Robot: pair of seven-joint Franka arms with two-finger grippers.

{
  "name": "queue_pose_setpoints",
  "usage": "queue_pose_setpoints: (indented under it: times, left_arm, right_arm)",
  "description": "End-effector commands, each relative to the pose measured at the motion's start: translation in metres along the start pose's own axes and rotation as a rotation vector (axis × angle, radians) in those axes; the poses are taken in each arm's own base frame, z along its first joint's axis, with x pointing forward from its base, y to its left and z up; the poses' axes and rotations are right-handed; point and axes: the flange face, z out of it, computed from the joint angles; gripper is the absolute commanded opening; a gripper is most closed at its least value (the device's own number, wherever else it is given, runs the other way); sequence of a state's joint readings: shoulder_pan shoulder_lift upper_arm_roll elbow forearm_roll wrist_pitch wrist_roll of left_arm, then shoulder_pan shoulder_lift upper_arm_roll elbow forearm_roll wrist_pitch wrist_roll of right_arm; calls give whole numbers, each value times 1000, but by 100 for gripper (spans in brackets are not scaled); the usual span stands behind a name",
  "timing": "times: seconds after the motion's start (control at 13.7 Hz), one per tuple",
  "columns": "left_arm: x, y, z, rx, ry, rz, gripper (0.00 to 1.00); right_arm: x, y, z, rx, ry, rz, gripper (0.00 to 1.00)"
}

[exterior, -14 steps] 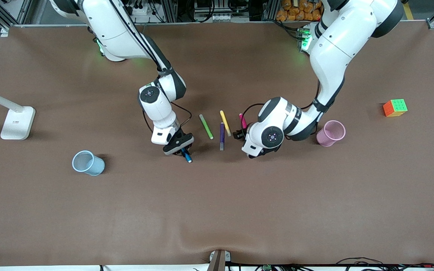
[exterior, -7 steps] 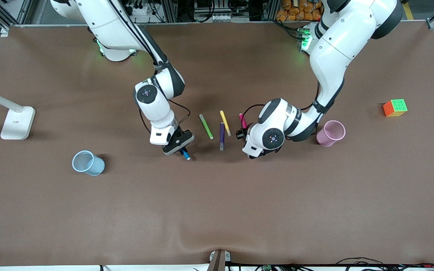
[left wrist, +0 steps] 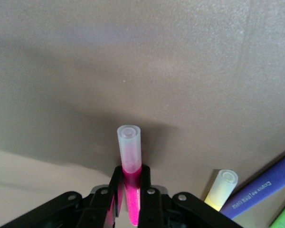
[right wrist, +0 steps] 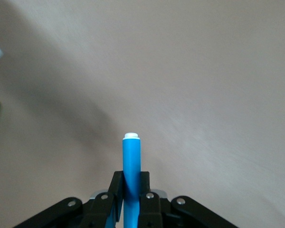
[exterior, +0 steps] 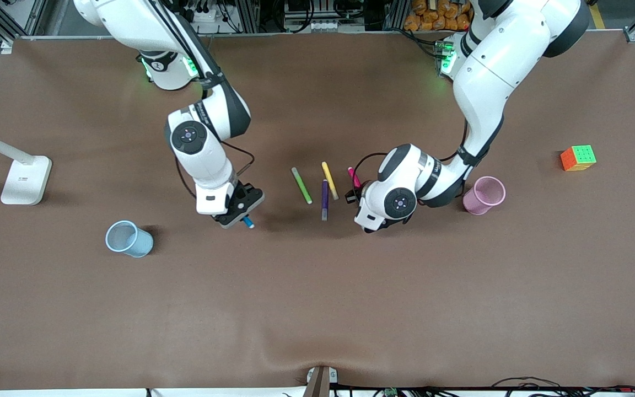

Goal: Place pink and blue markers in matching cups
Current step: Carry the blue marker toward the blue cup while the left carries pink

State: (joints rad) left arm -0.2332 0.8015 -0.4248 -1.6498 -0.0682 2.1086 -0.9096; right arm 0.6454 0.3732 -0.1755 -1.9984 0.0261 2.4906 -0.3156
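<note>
My right gripper is shut on the blue marker and holds it above the table, between the blue cup and the row of markers. The blue marker stands out between the jaws in the right wrist view. My left gripper is shut on the pink marker, low over the table beside the yellow marker. In the left wrist view the pink marker with its pale cap end sits between the jaws. The pink cup stands toward the left arm's end.
A green marker, a yellow marker and a dark purple marker lie side by side mid-table. A colour cube sits past the pink cup. A white lamp base stands at the right arm's end.
My right gripper has carried the blue marker away from the row of markers toward the blue cup. My left gripper with the pink marker has barely moved.
</note>
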Motion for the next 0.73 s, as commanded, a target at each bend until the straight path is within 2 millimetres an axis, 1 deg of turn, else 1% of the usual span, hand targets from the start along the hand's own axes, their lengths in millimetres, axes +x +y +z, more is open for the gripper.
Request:
queue_pose_setpoints:
  times: [0.0, 0.07, 0.22, 0.37, 0.58, 0.66]
  left_arm:
    - [7, 1, -10, -31, 32, -41, 0]
    - [4, 2, -22, -40, 46, -52, 0]
    - [1, 2, -40, -56, 67, -78, 0]
    - [-3, 2, -54, -55, 78, -80, 0]
    - [-9, -2, -85, -68, 104, -88, 0]
    - [-7, -6, -96, -75, 116, -94, 0]
  right_arm:
    - [-13, 18, -25, -57, -100, -77, 0]
    - [-18, 24, -32, -73, -146, -102, 0]
    - [-27, 45, -46, -94, -217, -158, 0]
    - [-40, 67, -55, -111, -259, -217, 0]
    - [-58, 89, -60, -123, -330, -244, 0]
    - [-63, 92, -59, -134, -362, -253, 0]
